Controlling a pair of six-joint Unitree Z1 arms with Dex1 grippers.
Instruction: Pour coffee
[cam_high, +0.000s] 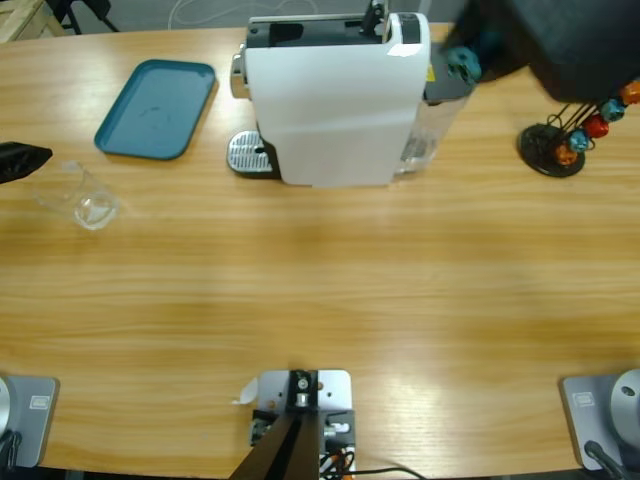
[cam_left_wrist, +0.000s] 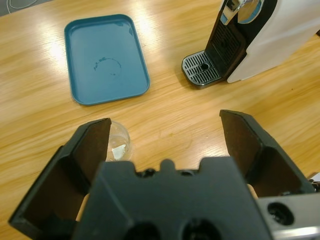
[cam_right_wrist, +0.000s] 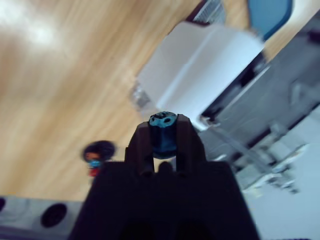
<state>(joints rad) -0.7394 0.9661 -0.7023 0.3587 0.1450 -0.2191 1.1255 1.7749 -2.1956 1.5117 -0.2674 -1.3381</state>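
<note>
Coffee not discernible as liquid anywhere; only a pale glint visible in the bottom of the clear glass (cam_high: 88, 203), so contents impossible to tell. Glass standing upright on the wooden worktop (cam_high: 320, 300) near its left edge, below the blue tray (cam_high: 157, 108) and apart from it.

Left tool (cam_high: 20, 160) entering from the left edge of the high view, just beside the glass. In the left wrist view, left tool (cam_left_wrist: 165, 122) released, jaws spread wide with only bare wood between them; glass (cam_left_wrist: 119, 144) just off the inner side of one jaw, partly hidden behind the tool body, not enclosed. Tray (cam_left_wrist: 106, 57) lying flat beyond, bearing a faint ring mark.

White coffee machine (cam_high: 335, 100) at the top middle of the worktop, its round metal drip grate (cam_high: 245, 153) facing the tray side. In the left wrist view, the same machine (cam_left_wrist: 260, 40) and grate (cam_left_wrist: 201, 69) unoccupied, well apart from the glass.

Right tool (cam_high: 478, 50) reaching in from the upper right, blurred, close against the machine's upper right end. In the right wrist view, right tool (cam_right_wrist: 163, 122) clenched on a small blue capsule (cam_right_wrist: 162, 135); same capsule (cam_high: 462, 64) seen at the jaw tips from above.

Black capsule stand (cam_high: 560, 140) with orange, red and blue capsules at the right of the machine, apart from it.
</note>
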